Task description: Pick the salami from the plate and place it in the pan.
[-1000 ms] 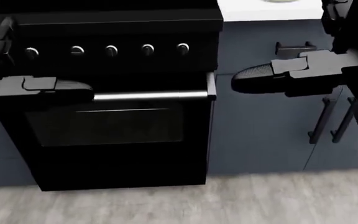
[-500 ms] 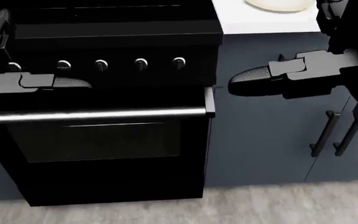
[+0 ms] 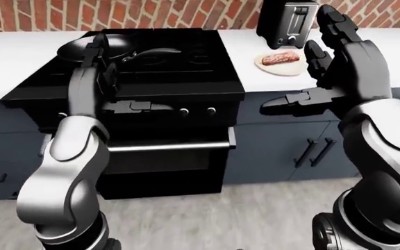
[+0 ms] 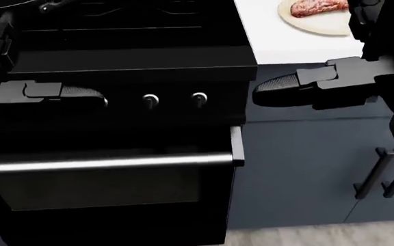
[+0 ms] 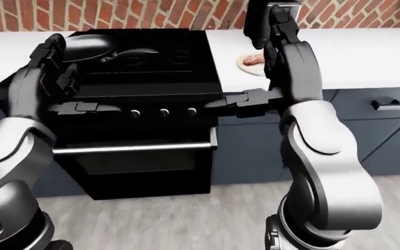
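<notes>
Salami (image 3: 280,58) lies on your plate (image 3: 281,67) on the white bench (image 3: 19,57); pan (image 3: 94,47) sits on the black stove (image 3: 165,83). Both robot hands, left (image 3: 92,65) and right (image 3: 328,54), are spread, empty.

The right hand (image 5: 278,39) stands in front of the plate (image 5: 244,64) in the right-eye view, so only a sliver of the salami (image 5: 253,58) shows beside it. In the head view the top edge slices off the upper part of both plate and meat. The pan (image 3: 92,48) is slightly covered by the left hand (image 3: 97,58) in the left-eye view, but its inside can be seen. The toaster (image 3: 288,22), probably that, is cut at the top edge.
</notes>
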### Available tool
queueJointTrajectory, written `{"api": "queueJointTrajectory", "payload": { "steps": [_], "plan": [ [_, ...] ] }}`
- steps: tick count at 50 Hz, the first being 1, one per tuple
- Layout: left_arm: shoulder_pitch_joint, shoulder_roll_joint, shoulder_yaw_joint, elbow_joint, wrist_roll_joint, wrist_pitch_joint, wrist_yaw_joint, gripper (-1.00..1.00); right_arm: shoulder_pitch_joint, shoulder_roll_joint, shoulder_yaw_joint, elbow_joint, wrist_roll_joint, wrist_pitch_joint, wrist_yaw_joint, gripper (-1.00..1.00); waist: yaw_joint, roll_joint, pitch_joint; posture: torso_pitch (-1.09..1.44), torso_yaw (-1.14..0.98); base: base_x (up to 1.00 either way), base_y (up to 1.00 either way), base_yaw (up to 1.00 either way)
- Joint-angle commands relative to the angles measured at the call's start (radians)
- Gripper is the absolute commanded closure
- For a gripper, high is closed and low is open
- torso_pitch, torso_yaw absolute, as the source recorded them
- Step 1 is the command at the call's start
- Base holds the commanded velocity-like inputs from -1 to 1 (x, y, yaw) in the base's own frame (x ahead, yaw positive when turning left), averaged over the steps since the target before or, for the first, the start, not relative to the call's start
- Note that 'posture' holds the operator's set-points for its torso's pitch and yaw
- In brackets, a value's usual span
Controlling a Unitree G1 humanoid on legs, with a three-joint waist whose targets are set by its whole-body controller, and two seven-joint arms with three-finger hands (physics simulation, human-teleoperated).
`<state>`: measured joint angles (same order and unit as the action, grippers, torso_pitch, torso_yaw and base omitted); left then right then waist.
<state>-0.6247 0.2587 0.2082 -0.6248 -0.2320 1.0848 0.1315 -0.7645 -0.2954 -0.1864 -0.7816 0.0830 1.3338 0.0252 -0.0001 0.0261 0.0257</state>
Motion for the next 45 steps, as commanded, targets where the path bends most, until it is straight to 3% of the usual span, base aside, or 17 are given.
{"api": "queueJointTrajectory", "payload": {
  "steps": [1,5,6,7,9,11,16,19,20,25,30,32,34,35,36,37,45],
  "plan": [
    [-0.026,0.005,0.002,-0.022,-0.002,-0.028,-0.002,-1.00,-0.021,-0.009,-0.010,-0.012,-0.008,-0.029,-0.005,-1.00,-0.003,0.006,-0.016,0.00,0.00,0.02,-0.14,0.00],
    [-0.030,0.006,0.004,-0.026,-0.005,-0.019,0.001,-1.00,-0.020,-0.007,-0.013,-0.010,-0.006,-0.031,-0.006,-1.00,0.002,-0.066,-0.025,0.00,0.00,0.03,-0.14,0.00],
    [-0.032,0.006,0.006,-0.027,-0.007,-0.017,0.001,-1.00,-0.020,-0.007,-0.012,-0.011,-0.006,-0.031,-0.007,-1.00,0.011,-0.069,-0.043,0.00,0.00,0.03,-0.16,0.00],
    [-0.033,0.006,0.006,-0.029,-0.007,-0.014,0.002,-1.00,-0.022,-0.007,-0.012,-0.013,-0.005,-0.028,-0.007,-1.00,0.001,-0.050,-0.028,0.00,0.00,0.02,-0.16,0.00],
    [-0.030,0.007,0.005,-0.023,-0.007,-0.023,0.000,-1.00,-0.021,-0.007,-0.014,-0.012,-0.004,-0.030,-0.007,-1.00,0.001,-0.077,-0.013,0.00,0.00,0.02,-0.17,0.00],
    [-0.035,0.007,0.006,-0.028,-0.010,-0.015,0.003,-1.00,-0.020,-0.006,-0.012,-0.011,-0.003,-0.032,-0.008,-1.00,-0.001,-0.065,-0.019,0.00,0.00,0.02,-0.18,0.00],
    [-0.031,0.008,0.004,-0.023,-0.009,-0.023,0.002,-1.00,-0.023,-0.009,-0.013,-0.010,-0.002,-0.030,-0.009,-1.00,0.004,-0.012,0.004,0.00,0.00,0.03,-0.21,0.00],
    [-0.031,0.008,0.005,-0.029,-0.010,-0.017,0.004,-1.00,-0.026,-0.010,-0.012,-0.013,-0.002,-0.023,-0.010,-1.00,0.000,0.058,-0.015,0.00,0.00,0.02,-0.21,0.00],
    [-0.031,0.008,0.004,-0.029,-0.010,-0.017,0.004,-1.00,-0.024,-0.010,-0.012,-0.013,-0.002,-0.025,-0.010,-1.00,0.004,0.038,-0.021,0.00,0.00,0.02,-0.22,0.00],
    [-0.030,0.008,0.003,-0.026,-0.010,-0.021,0.003,-1.00,-0.025,-0.010,-0.011,-0.012,-0.002,-0.026,-0.011,-1.00,0.007,0.032,-0.028,0.00,0.00,0.02,-0.22,0.00],
    [-0.033,0.008,0.001,-0.026,-0.009,-0.018,0.004,-1.00,-0.024,-0.011,-0.012,-0.011,-0.001,-0.026,-0.010,-1.00,0.008,-0.007,-0.017,0.00,0.00,0.02,-0.27,0.00],
    [-0.030,0.008,0.002,-0.024,-0.008,-0.024,0.002,-1.00,-0.030,-0.013,-0.014,-0.016,0.000,-0.016,-0.009,-1.00,0.012,-0.030,-0.020,0.00,0.00,0.00,-0.39,0.00],
    [-0.032,0.008,0.002,-0.029,-0.009,-0.017,0.004,-1.00,-0.029,-0.013,-0.014,-0.016,0.000,-0.018,-0.009,-1.00,0.014,-0.080,-0.030,0.00,0.00,0.00,-0.40,0.00],
    [-0.033,0.008,0.003,-0.030,-0.010,-0.016,0.004,-1.00,-0.031,-0.013,-0.013,-0.016,0.001,-0.016,-0.009,-1.00,0.021,-0.091,-0.038,0.00,0.00,0.00,-0.40,0.00],
    [-0.035,0.008,0.003,-0.031,-0.010,-0.013,0.004,-1.00,-0.032,-0.013,-0.014,-0.017,0.001,-0.015,-0.009,-1.00,0.009,-0.069,-0.021,0.00,0.00,0.00,-0.40,0.00],
    [-0.036,0.008,0.004,-0.034,-0.011,-0.012,0.005,-1.00,-0.032,-0.014,-0.015,-0.018,0.001,-0.013,-0.009,-1.00,0.015,-0.076,-0.011,0.00,0.00,0.00,-0.40,0.00],
    [-0.051,0.007,0.008,-0.055,-0.021,0.007,0.019,-1.00,-0.052,-0.024,-0.025,-0.033,0.009,0.012,-0.006,-1.00,0.019,-0.022,0.000,0.00,0.00,0.00,-0.40,0.00]
  ]
}}
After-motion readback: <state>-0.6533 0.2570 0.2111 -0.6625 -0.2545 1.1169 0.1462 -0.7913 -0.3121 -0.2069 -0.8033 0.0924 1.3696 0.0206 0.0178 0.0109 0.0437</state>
